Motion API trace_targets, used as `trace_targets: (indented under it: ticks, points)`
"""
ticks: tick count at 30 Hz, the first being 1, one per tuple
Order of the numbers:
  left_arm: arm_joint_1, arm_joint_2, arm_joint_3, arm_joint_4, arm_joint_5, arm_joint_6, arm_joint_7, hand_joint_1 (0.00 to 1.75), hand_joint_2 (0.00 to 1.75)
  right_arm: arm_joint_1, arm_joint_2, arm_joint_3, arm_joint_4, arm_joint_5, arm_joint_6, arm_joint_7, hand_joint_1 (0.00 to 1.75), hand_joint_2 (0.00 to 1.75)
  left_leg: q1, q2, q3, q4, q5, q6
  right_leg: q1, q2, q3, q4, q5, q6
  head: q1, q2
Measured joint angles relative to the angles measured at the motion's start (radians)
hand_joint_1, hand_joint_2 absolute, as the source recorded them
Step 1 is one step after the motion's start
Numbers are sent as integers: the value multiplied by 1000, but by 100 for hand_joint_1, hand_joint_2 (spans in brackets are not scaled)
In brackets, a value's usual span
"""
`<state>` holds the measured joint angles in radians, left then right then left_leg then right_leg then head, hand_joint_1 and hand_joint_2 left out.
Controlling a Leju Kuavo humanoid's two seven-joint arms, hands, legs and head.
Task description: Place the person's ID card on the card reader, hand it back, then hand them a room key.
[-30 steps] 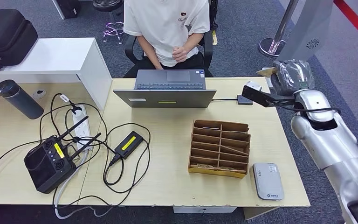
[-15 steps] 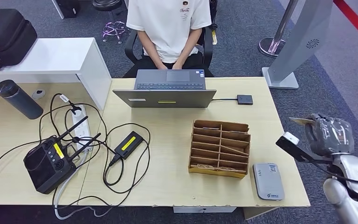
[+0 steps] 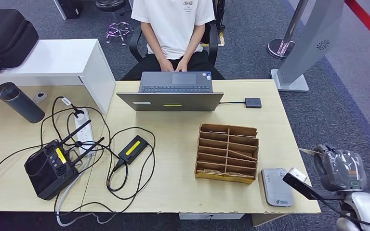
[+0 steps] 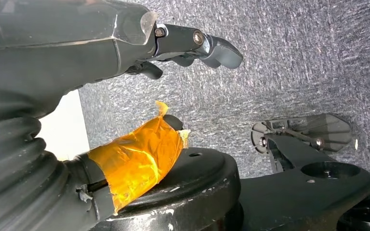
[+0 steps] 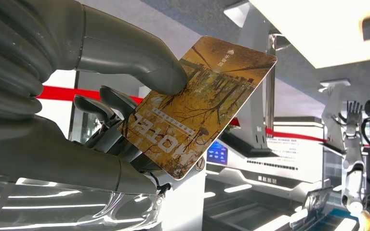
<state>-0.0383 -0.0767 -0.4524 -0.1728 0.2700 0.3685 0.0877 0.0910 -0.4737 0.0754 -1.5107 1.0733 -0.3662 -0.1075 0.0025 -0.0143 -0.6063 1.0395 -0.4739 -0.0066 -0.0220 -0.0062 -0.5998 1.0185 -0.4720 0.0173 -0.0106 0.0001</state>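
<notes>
Right hand (image 5: 101,120) pinching a card (image 5: 197,106) between thumb and fingers; print reads MOTEL, likely the room key though serving as the ID here. In head view, right hand (image 3: 339,168) off the desk (image 3: 173,192) edge, at 3 o'clock of the card reader (image 3: 276,186), near it. Left hand (image 4: 125,53) hanging over carpet, fingers loosely apart, holding nothing. Judged step: bringing card to reader. Next: swing toward 9 o'clock, lower card flat onto reader.

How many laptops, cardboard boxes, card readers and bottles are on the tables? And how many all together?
Grey open laptop: 1
Brown slotted cardboard box: 1
Grey flat card reader: 1
Dark cylindrical bottle: 1
Total: 4
</notes>
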Motion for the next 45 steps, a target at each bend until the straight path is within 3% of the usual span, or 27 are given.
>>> trace_targets:
  ticks: [12, 34, 41, 45]
  points:
    - [0, 0, 0, 0, -2, 0, 0, 0, 175, 37, 59, 16, 67, 12, -15, 14, 175, 175, 0, 0, 0, 0, 0, 0, 0, 0, 0, 0, 0, 0, 0, 0]
    - [-1, 0, 0, 0, -2, 0, 0, 0, 175, 13, 134, 29, 305, 12, -80, 16, 175, 175, 0, 2, 3, 0, -1, -2, 0, 2, 2, 0, -1, 0, 0, 0]
    - [-1, 1, -4, 0, -10, 0, 0, 0, 175, -2, 136, 29, 314, 3, -108, 16, 175, 175, 0, 2, 3, 0, -1, -2, 0, 2, 3, 0, -1, 0, 0, 0]
    - [-1, 2, -11, 0, -18, 0, 0, 0, 175, -3, 135, 20, 255, -4, -173, 5, 175, 175, -1, 2, 2, 0, -1, -2, -1, 2, 2, 0, 0, 0, 0, 0]
